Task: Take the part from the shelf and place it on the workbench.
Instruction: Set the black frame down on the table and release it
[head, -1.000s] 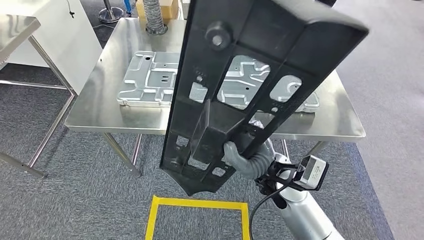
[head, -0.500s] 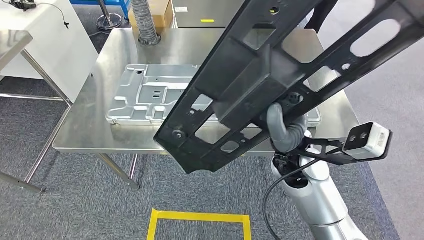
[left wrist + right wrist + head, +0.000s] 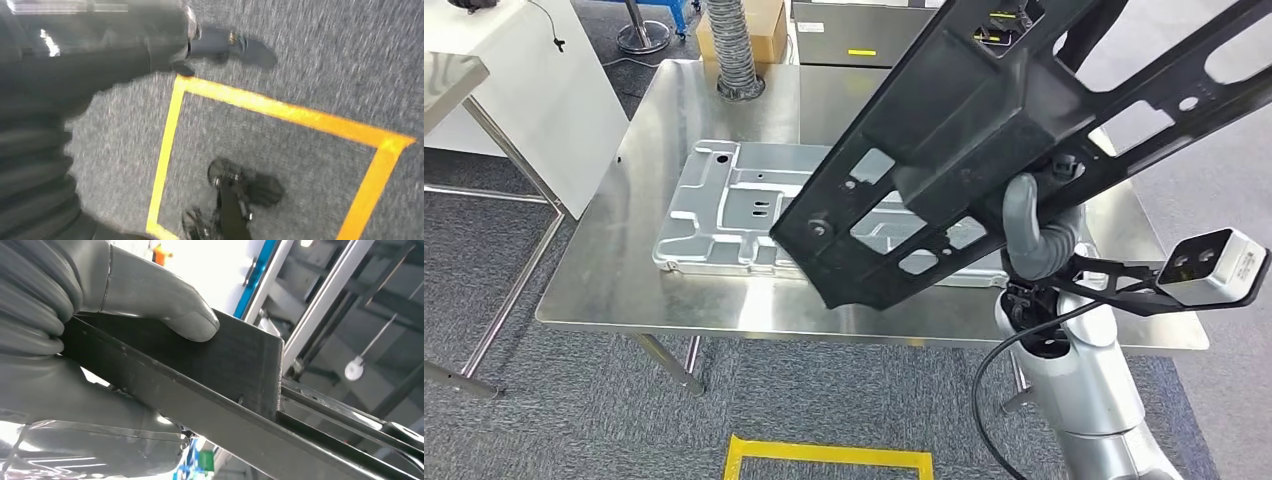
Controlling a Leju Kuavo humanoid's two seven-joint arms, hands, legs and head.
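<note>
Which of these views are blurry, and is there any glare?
Left wrist view: motion-smeared carpet and yellow tape. Right wrist view: sharp on the right robot hand gripping the black part, background blown out white. Head view: crisp, soft reflections on the steel workbench.

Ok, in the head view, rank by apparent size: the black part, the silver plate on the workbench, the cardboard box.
1. Black part, though it is nearest the camera, which inflates it.
2. Silver plate, partly hidden behind the part.
3. Cardboard box, far and cropped.

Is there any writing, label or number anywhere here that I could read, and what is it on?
No text can be read.
Yellow label on the grey cabinet: too small to read.
Yellow sticker near the top of the black part: blurred.
Cardboard box: no legible print.
</note>
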